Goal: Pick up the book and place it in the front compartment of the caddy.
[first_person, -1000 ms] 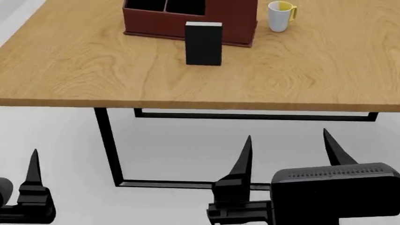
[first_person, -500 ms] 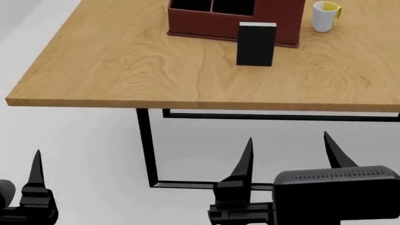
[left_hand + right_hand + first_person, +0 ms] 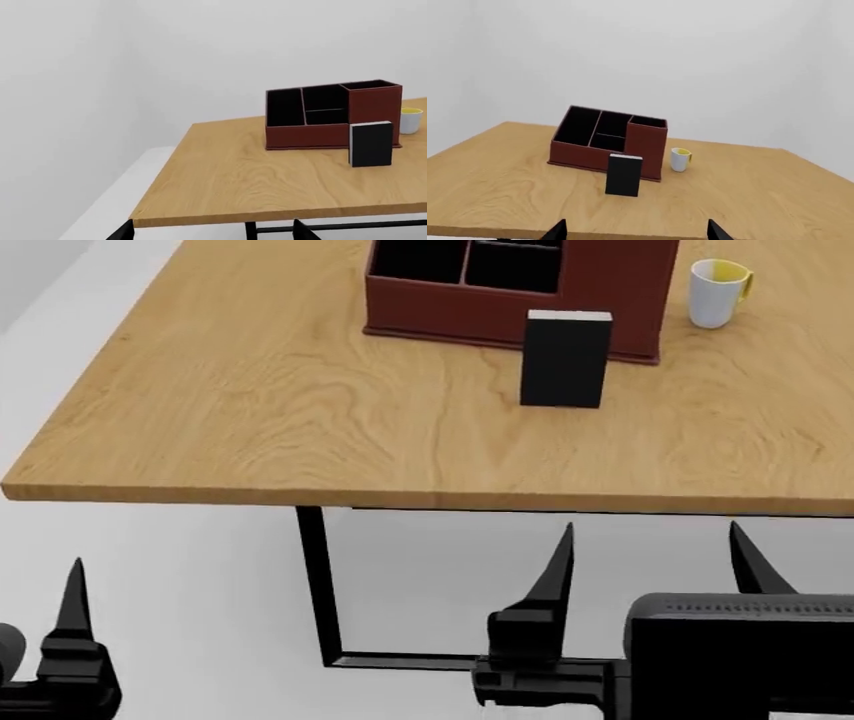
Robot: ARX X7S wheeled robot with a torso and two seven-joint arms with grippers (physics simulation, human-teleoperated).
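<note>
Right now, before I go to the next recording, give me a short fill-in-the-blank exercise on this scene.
1. The book stands ____ on the table, in front of the caddy.
2. The mug is white outside and ____ inside.
3. The tallest section of the caddy is at the end nearest the ____.
4. Both grippers, left and right, hang ____ the tabletop's level, holding nothing.

Missing words: upright; yellow; mug; above

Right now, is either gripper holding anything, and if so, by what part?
Nothing is held. The left gripper and right gripper are in front of the table edge, and the book stands untouched on the table.
</note>
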